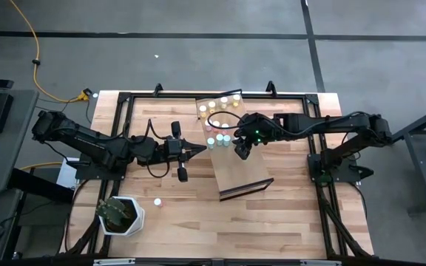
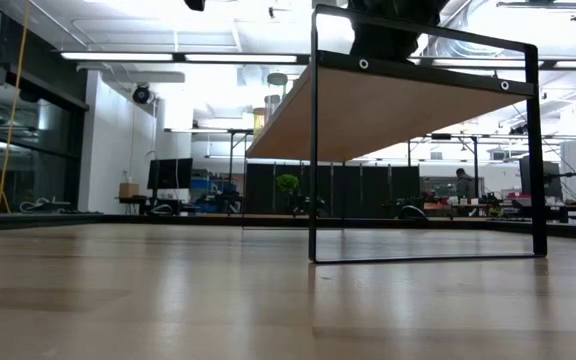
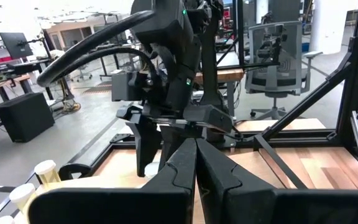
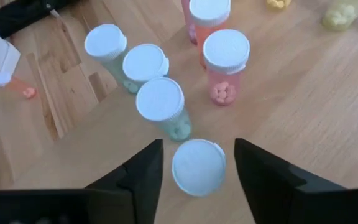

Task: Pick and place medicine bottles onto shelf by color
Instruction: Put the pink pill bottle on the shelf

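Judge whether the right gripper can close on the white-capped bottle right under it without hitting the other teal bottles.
Probably yes. The right gripper is open, its fingers either side of the nearest bottle. The neighbouring teal bottle stands just beyond the fingertips, close but apparently outside the closing path.

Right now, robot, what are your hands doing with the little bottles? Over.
Right gripper open over the shelf, fingers straddling a white-capped bottle. Left gripper shut, waiting beside the shelf. Three teal bottles crowd close ahead. Over.
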`<move>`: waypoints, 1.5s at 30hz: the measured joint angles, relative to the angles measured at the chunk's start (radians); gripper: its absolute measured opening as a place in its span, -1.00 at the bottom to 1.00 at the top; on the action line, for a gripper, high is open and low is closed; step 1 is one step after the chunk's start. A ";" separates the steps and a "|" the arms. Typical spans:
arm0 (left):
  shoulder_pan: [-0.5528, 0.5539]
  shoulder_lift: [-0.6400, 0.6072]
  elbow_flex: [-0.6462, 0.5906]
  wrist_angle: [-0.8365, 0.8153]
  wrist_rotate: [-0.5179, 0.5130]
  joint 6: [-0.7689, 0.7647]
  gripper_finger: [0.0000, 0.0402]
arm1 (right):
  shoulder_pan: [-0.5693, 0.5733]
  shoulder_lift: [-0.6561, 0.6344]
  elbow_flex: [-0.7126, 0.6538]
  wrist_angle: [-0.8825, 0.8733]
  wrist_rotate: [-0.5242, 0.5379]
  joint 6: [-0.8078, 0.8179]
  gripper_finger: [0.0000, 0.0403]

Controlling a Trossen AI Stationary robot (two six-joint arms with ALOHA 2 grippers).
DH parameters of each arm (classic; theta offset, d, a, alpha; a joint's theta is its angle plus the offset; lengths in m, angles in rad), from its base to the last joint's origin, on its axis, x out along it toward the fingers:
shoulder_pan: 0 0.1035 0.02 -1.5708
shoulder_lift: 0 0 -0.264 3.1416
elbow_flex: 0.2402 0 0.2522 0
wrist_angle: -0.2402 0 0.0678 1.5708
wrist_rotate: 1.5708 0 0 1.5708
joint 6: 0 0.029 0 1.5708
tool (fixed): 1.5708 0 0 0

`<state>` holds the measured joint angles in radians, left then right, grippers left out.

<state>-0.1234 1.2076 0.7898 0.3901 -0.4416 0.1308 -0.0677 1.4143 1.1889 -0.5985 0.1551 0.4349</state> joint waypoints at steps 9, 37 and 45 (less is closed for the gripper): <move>0.000 0.000 0.000 -0.005 -0.005 0.003 -1.00 | 0.009 -0.099 0.000 -0.013 0.050 -0.066 0.08; 0.434 -0.490 -0.252 -0.165 0.390 -0.183 -1.00 | 0.264 -0.729 -0.671 0.709 0.318 -0.364 0.07; 0.314 -0.493 -0.252 -0.200 0.362 -0.207 -1.00 | 0.264 -0.728 -0.671 0.737 0.315 -0.365 0.07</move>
<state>0.1905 0.7148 0.5381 0.1903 -0.0795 -0.0762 0.1967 0.6865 0.5175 0.1381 0.4704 0.0700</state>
